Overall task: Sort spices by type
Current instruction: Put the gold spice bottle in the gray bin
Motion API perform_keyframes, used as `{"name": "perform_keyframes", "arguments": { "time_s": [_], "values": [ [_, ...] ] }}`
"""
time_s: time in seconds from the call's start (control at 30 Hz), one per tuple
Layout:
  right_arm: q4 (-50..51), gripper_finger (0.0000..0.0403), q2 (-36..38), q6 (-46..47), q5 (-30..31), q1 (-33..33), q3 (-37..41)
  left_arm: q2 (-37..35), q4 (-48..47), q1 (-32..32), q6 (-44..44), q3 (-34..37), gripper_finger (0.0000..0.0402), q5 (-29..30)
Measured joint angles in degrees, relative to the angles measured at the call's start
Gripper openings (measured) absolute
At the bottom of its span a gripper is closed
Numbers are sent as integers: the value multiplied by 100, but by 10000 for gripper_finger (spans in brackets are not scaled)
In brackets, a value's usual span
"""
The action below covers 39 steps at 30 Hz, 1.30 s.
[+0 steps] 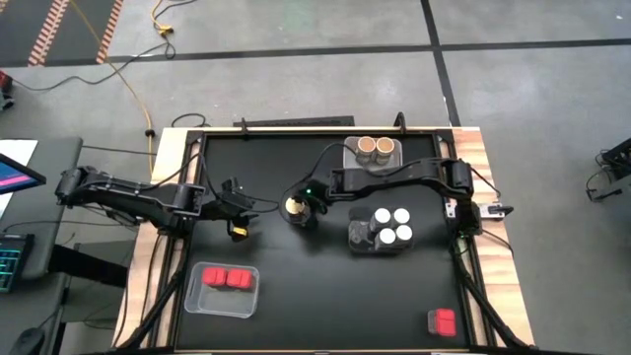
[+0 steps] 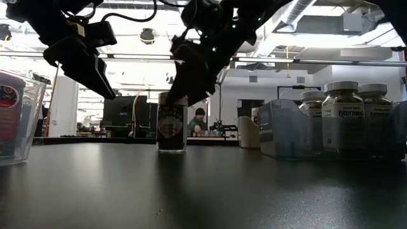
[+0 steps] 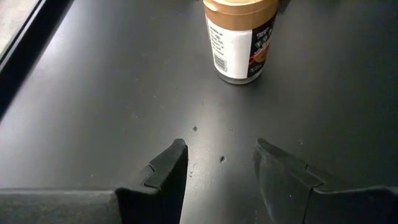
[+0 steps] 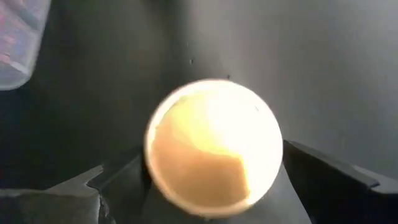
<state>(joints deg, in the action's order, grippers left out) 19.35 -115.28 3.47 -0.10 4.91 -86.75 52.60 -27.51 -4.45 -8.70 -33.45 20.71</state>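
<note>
A brown-lidded round jar stands upright on the black table near its middle; it also shows in the low view and the left wrist view. My right gripper hangs over it, pointing down and open. Its fingers stand on either side of the jar's lid. My left gripper is open and empty just left of the jar, above the table. My right gripper comes at the jar's lid from above, one finger on each side. I cannot tell whether the fingers touch it. The jar stands upright with its base on the table.
A tray with two brown-lidded jars stands at the far edge. A clear tray with several white-lidded jars is right of centre. A clear tray with two red boxes is at the near left. A loose red box lies at the near right.
</note>
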Motion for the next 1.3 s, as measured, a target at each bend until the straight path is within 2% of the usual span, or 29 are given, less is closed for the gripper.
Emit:
{"name": "perform_keyframes", "arguments": {
  "time_s": [0.7, 0.87, 1.0, 1.3],
  "values": [
    [-290, 376, -15, -90, -7, 37, 8, 0, -2, 0, -15, 0, 171, 0],
    [-165, 375, -15, -90, -173, 39, 8, 0, -3, 0, -12, 0, 171, 0],
    [-218, 362, -15, -90, -175, 37, 8, 0, -4, 0, -12, 0, 171, 0],
    [-229, 305, -15, -91, -177, 39, 7, 0, -4, 0, -11, 0, 171, 2]
  ]
}}
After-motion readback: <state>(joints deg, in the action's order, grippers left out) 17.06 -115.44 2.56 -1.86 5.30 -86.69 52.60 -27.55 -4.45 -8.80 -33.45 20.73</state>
